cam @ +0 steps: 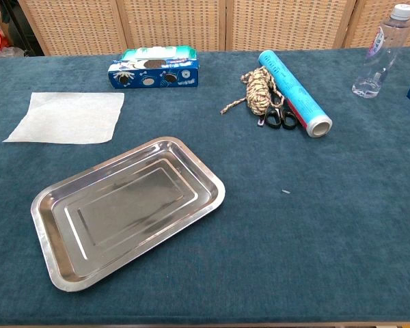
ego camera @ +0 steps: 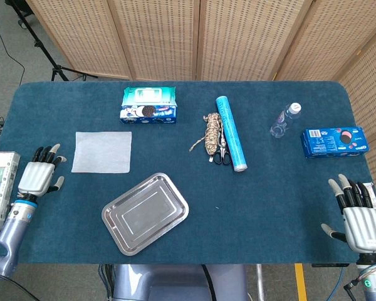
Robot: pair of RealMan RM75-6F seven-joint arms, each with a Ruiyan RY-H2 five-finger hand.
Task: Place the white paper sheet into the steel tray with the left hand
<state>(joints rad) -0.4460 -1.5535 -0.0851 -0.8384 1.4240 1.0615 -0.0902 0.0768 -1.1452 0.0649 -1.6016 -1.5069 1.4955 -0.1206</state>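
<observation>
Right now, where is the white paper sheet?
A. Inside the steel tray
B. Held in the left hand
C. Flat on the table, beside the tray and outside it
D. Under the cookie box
C: the white paper sheet lies flat on the blue table, apart from the empty steel tray, and the left hand holds nothing, its fingers spread beside the sheet.

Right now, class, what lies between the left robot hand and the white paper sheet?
Nothing: in the head view only bare blue tabletop separates the left robot hand from the white paper sheet.
</observation>
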